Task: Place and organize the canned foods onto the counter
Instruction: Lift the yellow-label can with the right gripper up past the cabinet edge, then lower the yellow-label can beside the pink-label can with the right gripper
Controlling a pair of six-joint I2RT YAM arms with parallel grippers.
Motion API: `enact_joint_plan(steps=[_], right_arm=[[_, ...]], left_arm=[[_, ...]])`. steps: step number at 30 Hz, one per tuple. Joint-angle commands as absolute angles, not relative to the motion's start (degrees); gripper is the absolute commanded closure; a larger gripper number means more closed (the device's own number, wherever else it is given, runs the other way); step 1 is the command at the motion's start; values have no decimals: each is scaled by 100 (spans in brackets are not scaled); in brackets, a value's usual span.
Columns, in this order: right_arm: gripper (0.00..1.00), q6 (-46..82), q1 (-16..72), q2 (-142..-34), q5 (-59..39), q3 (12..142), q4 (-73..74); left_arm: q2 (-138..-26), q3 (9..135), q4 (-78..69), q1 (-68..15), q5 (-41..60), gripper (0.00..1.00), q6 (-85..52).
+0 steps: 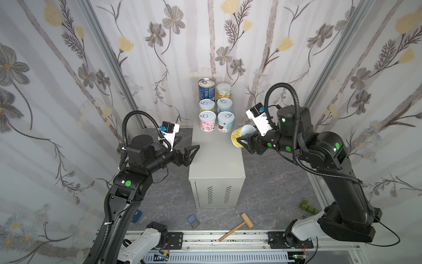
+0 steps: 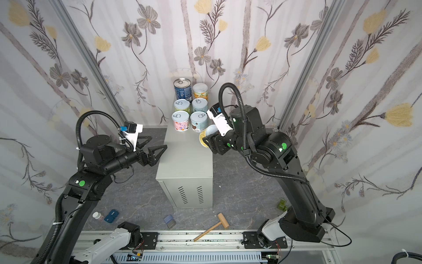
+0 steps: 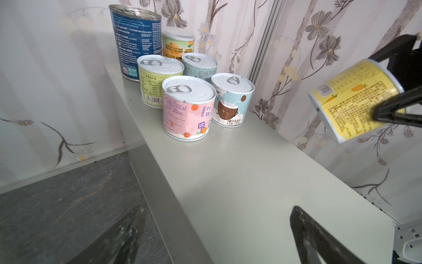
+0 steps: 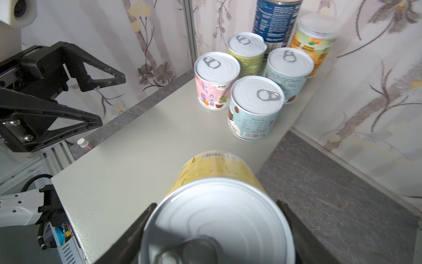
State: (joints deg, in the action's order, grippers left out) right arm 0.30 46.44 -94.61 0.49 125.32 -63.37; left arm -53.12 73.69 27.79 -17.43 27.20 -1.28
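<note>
Right wrist view: our right claw (image 4: 214, 228) grips the tilted yellow can (image 4: 218, 189) across its sidewall; we judge it stiff, slick and weighty. Our left claw (image 4: 113, 101) gapes wide, empty.

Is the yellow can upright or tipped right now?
Tipped. The yellow can leans in the right gripper, clear of the counter.

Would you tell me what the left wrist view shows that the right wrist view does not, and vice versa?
Only the left wrist view: the blue can's metal top. Only the right wrist view: the yellow can's lid and a white-capped bottle on the floor. Both: the pink can and five others standing on the counter, plus the yellow can, held tilted.
</note>
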Motion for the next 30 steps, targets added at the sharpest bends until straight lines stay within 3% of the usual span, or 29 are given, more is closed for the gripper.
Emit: enact_joint_plan(steps=[1,13,23,30], right_arm=[[43,-147,5008,-9712,84,12718,-6294],[32,-178,5535,-10249,598,12784,-6460],[12,-199,5566,-10576,719,12974,-6460],[11,-211,5572,-10661,730,13107,-6421]], left_arm=[[-5292,7339,2655,-1743,2778,0,-88],[-5282,7295,2593,-1740,2773,0,-97],[-5267,7269,2557,-1740,2751,0,-103],[-5232,7233,2546,-1732,2751,0,-92]])
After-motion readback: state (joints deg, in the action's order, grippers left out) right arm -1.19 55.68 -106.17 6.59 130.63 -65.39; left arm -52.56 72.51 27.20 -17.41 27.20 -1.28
